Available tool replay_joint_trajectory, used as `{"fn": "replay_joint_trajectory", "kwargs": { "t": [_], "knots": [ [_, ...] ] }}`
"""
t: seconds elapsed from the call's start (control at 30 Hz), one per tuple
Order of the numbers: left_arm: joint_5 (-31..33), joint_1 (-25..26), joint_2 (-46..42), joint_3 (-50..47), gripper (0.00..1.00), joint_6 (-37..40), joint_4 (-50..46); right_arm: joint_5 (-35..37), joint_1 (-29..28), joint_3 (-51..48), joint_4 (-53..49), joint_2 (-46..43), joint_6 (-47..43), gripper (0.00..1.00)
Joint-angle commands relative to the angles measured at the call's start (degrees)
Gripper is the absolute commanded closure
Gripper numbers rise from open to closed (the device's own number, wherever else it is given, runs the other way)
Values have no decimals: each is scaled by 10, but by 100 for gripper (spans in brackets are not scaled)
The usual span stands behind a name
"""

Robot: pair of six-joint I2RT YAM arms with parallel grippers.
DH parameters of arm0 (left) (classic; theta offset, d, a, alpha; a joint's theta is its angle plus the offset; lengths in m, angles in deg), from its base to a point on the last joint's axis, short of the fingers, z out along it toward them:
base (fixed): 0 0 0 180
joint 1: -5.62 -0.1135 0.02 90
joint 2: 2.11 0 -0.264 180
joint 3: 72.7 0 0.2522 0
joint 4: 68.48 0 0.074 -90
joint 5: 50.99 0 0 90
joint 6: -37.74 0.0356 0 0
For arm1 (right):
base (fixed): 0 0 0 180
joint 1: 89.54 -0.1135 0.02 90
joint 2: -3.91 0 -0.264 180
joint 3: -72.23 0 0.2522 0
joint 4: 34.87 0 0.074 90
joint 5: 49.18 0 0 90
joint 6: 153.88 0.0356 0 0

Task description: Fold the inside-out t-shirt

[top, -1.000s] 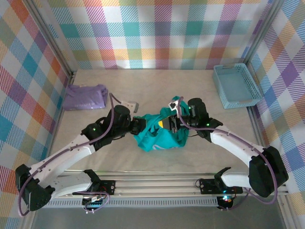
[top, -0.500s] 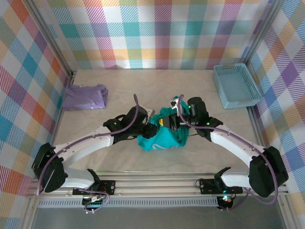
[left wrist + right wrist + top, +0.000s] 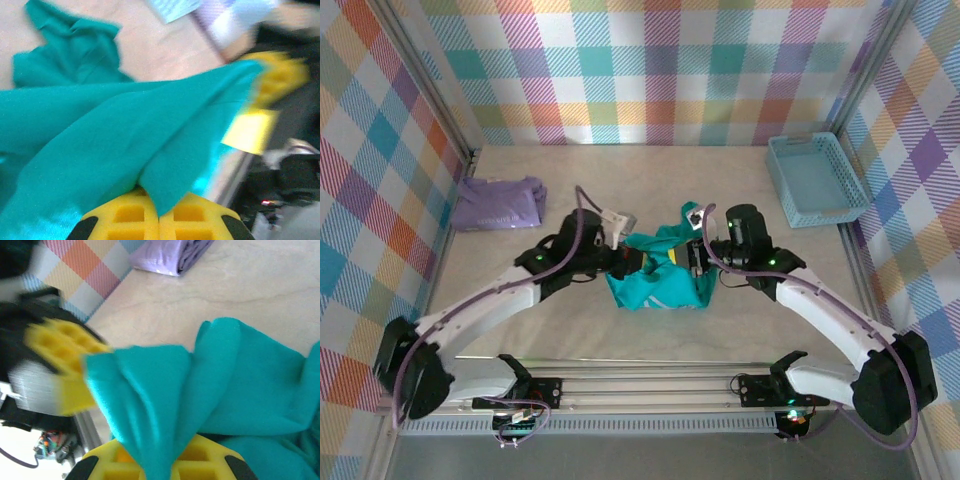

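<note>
The teal-green inside-out t-shirt (image 3: 658, 280) hangs bunched between my two arms at the table's middle. My left gripper (image 3: 634, 262) is shut on the t-shirt's left edge; in the left wrist view the fabric (image 3: 125, 140) runs down into the closed yellow pads (image 3: 125, 217). My right gripper (image 3: 688, 258) is shut on the t-shirt's right edge, and in the right wrist view the cloth (image 3: 170, 395) is pinched between its yellow pads (image 3: 200, 460). The cloth is slack between the two grips, and the rest droops onto the table.
A folded purple plastic bag (image 3: 500, 203) lies at the back left by the wall. A light blue basket (image 3: 817, 180) stands at the back right. Checked walls close the table on three sides.
My left gripper reached into the t-shirt's left edge and shut on it. My grippers have drawn a little closer together, with the cloth slack between them.
</note>
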Motion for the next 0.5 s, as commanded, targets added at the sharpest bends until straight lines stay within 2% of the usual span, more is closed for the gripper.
{"fn": "replay_joint_trajectory", "kwargs": {
  "t": [0.0,0.07,0.17,0.23,0.3,0.4,0.47],
  "knots": [
    [-146,-11,-59,-22,100,0,100,-1,7,35,-54,-5,-74,97],
    [-177,-11,-64,-23,100,-2,117,-40,7,41,-48,-3,-79,95],
    [-198,-11,-54,-16,100,-2,119,-111,7,40,-22,1,-74,83],
    [-200,-11,-48,-10,100,-4,113,-105,7,41,-30,1,-73,76],
    [-193,-11,-48,-6,100,-5,109,-37,7,47,-65,-6,-71,67],
    [-168,-11,-50,-3,100,-10,96,124,7,60,-141,-30,-54,58],
    [-153,-12,-45,2,100,-11,85,162,6,56,-165,-63,-55,56]
  ]
}}
